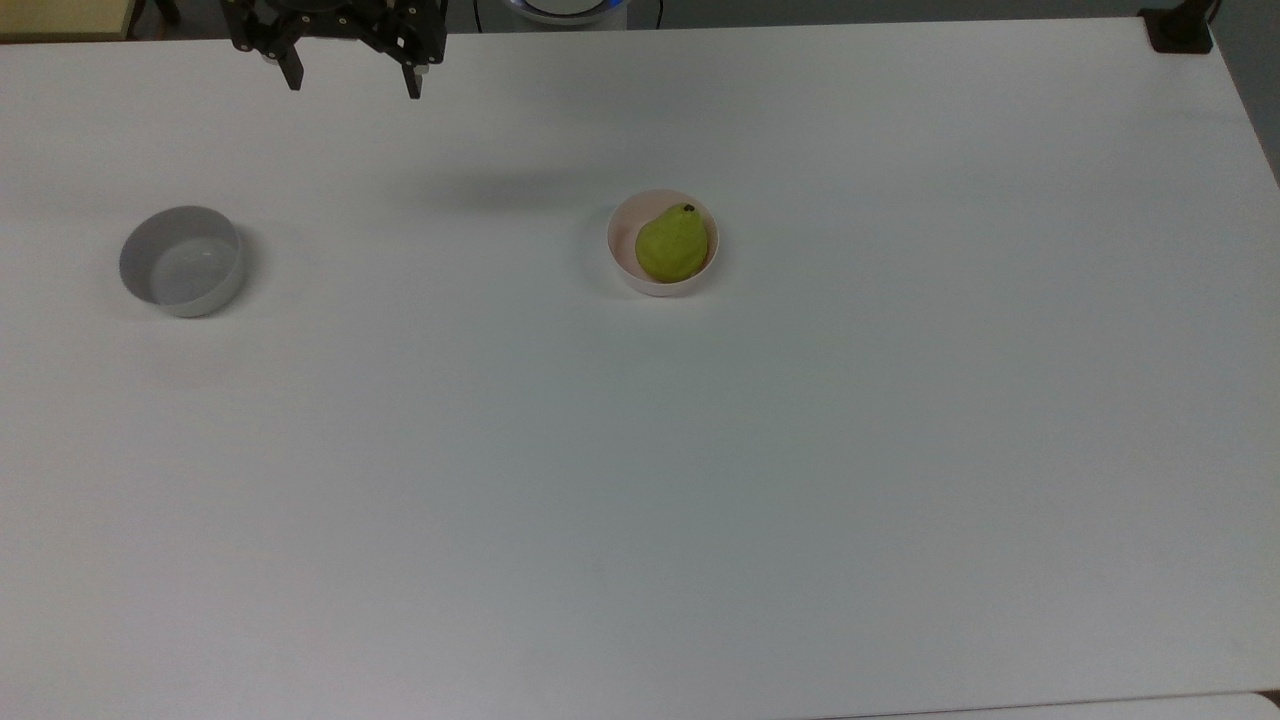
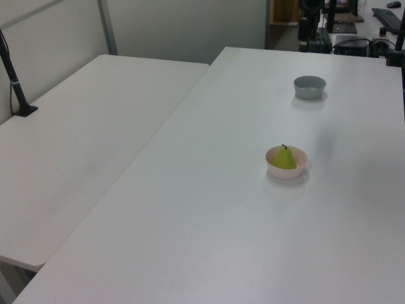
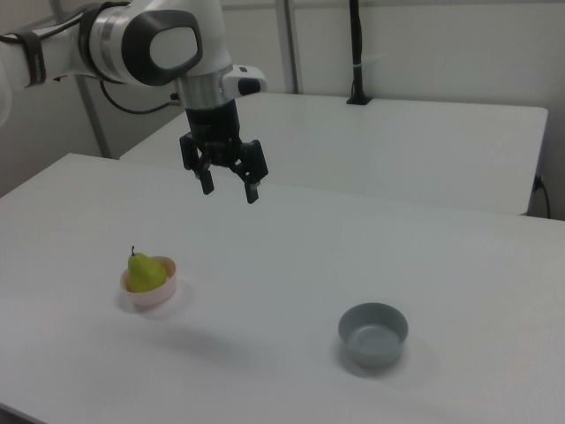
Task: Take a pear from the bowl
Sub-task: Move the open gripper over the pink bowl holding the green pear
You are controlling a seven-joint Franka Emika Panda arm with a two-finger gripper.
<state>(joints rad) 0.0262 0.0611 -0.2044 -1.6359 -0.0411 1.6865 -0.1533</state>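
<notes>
Right view: tool (image 3: pixel 229 188) hangs fingers-down, spread, well above the table (image 3: pixel 291 265).

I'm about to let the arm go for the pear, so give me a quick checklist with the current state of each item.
1. Gripper open and empty: ok, fingers spread, nothing between them.
2. Pear sitting in the pink bowl: ok, upright, stem up.
3. Gripper above the pear: not ok, it hangs high and off to the right view's right of it.
4. Path to the bowl free: ok, bare table in between.
5. Grey bowl out of the way: ok, well apart from the pink bowl.
</notes>
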